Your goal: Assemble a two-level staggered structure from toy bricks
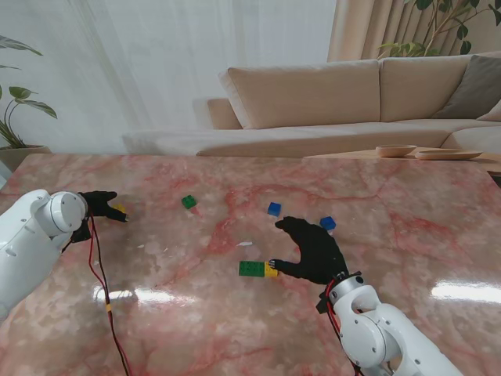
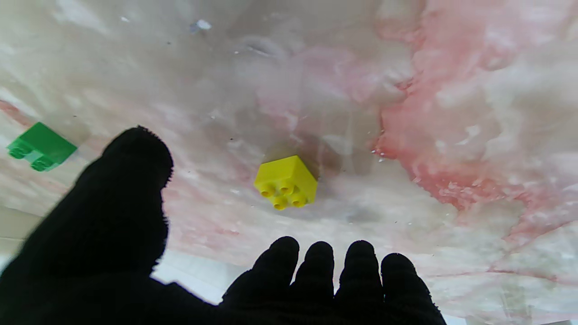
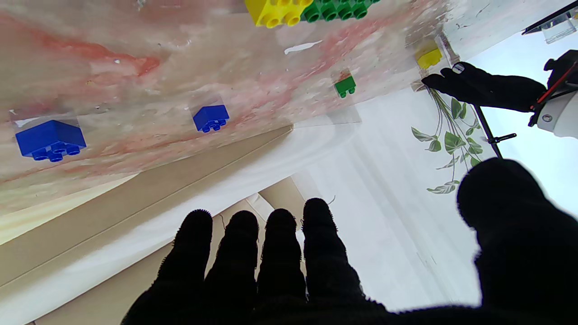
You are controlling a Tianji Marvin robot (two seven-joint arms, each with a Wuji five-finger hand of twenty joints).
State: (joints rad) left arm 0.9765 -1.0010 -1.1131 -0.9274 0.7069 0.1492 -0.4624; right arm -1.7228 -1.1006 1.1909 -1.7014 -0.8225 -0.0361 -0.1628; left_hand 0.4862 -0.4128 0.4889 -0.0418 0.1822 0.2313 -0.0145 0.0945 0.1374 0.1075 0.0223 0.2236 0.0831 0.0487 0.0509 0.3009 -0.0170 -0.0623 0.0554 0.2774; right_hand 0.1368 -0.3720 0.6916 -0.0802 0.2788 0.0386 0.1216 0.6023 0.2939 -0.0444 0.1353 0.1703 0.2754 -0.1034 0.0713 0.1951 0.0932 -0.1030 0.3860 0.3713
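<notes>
I am watching both black-gloved hands hovering low over the pink marble table [image 1: 235, 329], palms down. My right hand [image 1: 313, 249] is reaching in from the near right — fingers spread apart and holding nothing, its thumb stretching left to the yellow end of the brick pair. That pair, a long green brick [image 1: 251, 269] with a small yellow brick [image 1: 271, 270] butting against its right end, is lying flat near the table's middle. Two blue bricks are sitting just beyond the hand: one [image 1: 274, 208] just off its fingertips, the other farther right, past the back of the hand. My left hand [image 1: 100, 207] is extending from the left edge — fingers loosely apart, empty — over a second yellow brick [image 2: 286, 182], which is resting studs-up on the table just ahead of the fingertips [image 2: 318, 257]. A small green brick [image 1: 189, 202] is lying farther right, well apart from both hands.
</notes>
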